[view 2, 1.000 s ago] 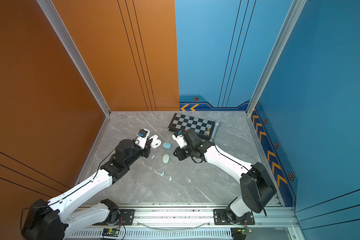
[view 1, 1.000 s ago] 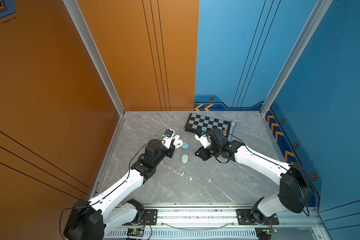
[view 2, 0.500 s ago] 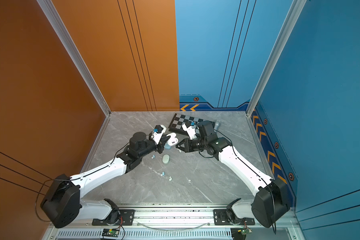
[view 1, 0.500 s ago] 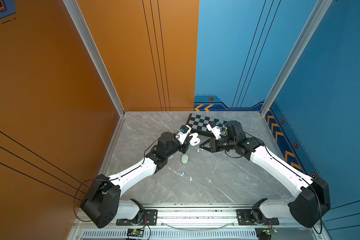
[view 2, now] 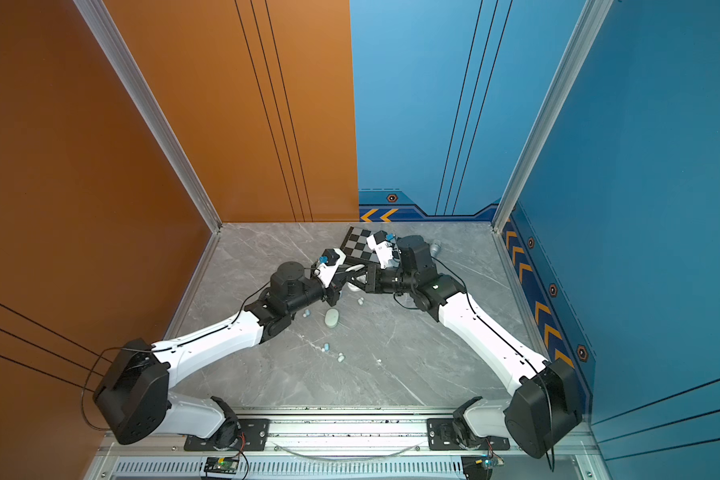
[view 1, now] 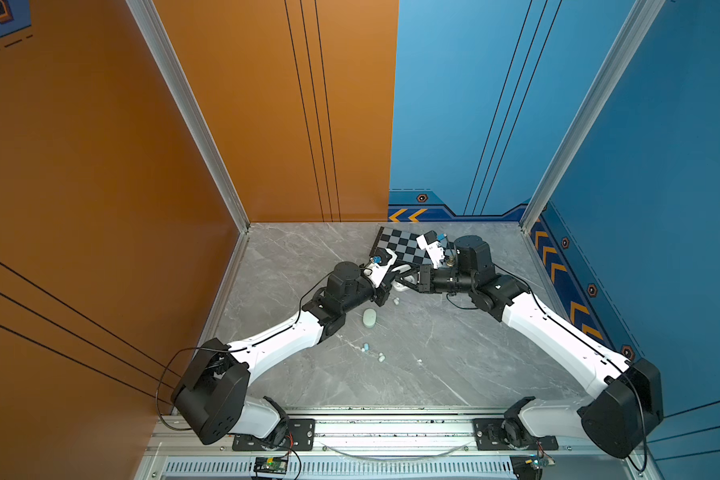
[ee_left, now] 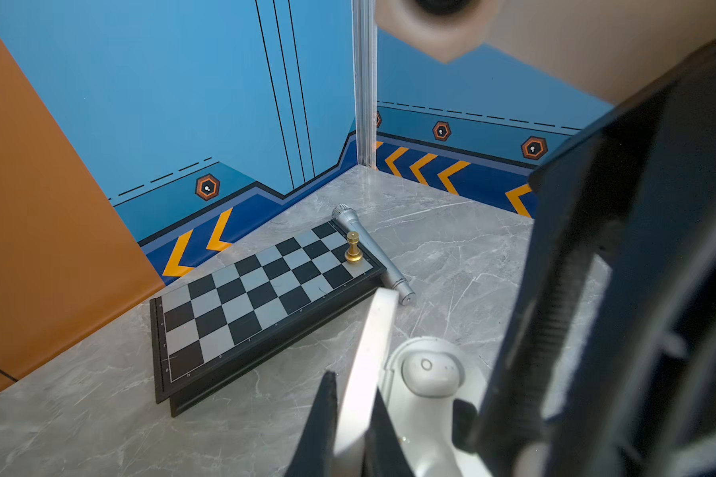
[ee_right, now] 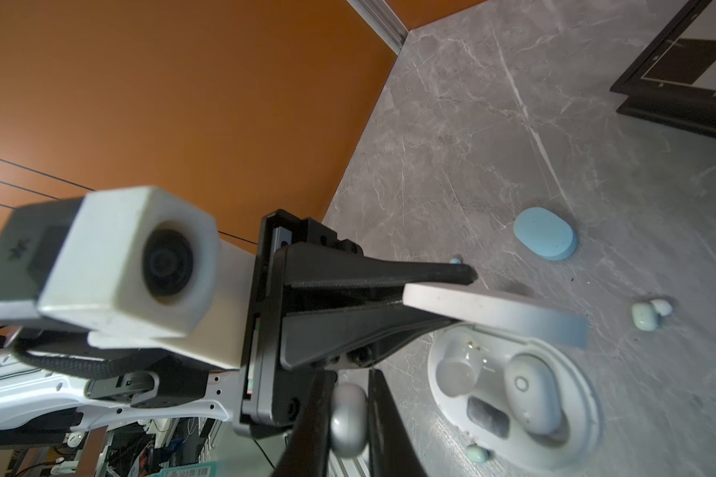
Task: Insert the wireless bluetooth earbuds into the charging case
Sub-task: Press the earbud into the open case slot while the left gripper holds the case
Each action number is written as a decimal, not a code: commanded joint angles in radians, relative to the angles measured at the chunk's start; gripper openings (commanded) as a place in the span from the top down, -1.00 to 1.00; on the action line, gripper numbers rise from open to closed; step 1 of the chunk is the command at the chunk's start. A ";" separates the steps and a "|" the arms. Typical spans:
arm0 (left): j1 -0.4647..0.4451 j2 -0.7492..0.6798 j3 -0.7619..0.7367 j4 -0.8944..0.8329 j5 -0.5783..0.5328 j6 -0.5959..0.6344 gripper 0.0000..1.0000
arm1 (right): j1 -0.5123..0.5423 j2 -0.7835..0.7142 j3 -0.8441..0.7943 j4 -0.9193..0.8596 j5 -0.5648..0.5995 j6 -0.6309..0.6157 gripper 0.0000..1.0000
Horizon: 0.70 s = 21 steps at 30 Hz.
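Clamping the lid (ee_left: 373,330) of the white pill-shaped charging case (ee_right: 513,452) in my left gripper (ee_left: 350,413). Right gripper (ee_right: 348,396) pinches a white plastic earbud (ee_right: 348,421).

1 earbud (ee_right: 532,392) in charging case (ee_right: 583,433) — chessboard (ee_left: 257,297) behind.

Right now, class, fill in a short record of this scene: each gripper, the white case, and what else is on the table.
left gripper: shut on the lid of the white case, propping it open
right gripper: shut on a white earbud
white case: open; seated earbud in one slot, the other slot empty
blue case: closed, on the table
loose earbuds: scattered near the cases
chessboard: carries a gold chess piece; microphone alongside
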 commanded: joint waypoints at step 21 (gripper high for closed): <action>-0.010 -0.035 0.051 0.032 0.042 -0.012 1.00 | -0.022 0.018 -0.089 0.125 0.093 0.066 0.74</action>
